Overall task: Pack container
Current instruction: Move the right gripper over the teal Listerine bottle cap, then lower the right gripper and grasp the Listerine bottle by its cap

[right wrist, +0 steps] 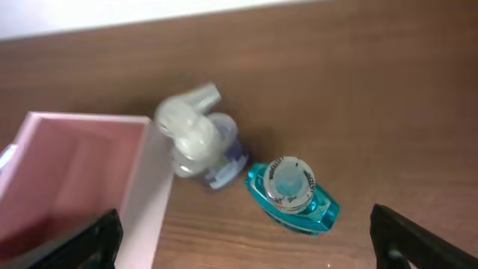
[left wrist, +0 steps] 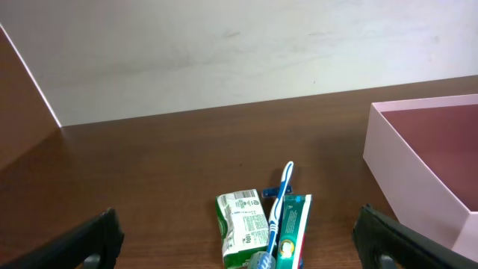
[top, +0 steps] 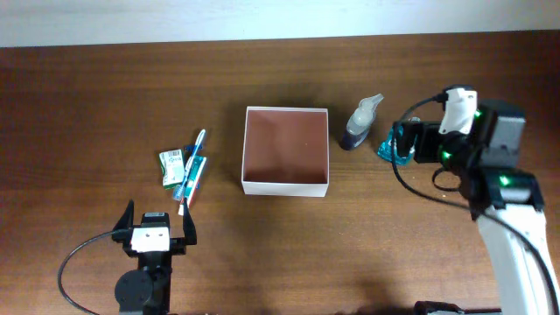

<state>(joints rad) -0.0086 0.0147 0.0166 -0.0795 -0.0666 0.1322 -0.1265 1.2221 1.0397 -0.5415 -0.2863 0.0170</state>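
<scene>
The container [top: 284, 185] is a square white-walled box with a reddish-brown inside, standing mid-table with nothing visible in it. It also shows in the left wrist view [left wrist: 403, 168] and the right wrist view [right wrist: 146, 202]. To its left lie a green soap box [top: 171, 166], a blue-and-white toothbrush [top: 193, 157] and a toothpaste box [top: 196, 175]. My left gripper [top: 157, 229] is open and empty, just in front of them [left wrist: 237, 224]. Right of the container stand a clear spray bottle [top: 360, 124] and a teal bottle [top: 389, 149]. My right gripper [top: 413, 143] is open and empty above the teal bottle [right wrist: 293, 194].
A pale wall runs along the table's far edge [top: 280, 22]. In the right wrist view the spray bottle [right wrist: 198, 138] stands close to the container's right wall. Bare brown wood surrounds the objects.
</scene>
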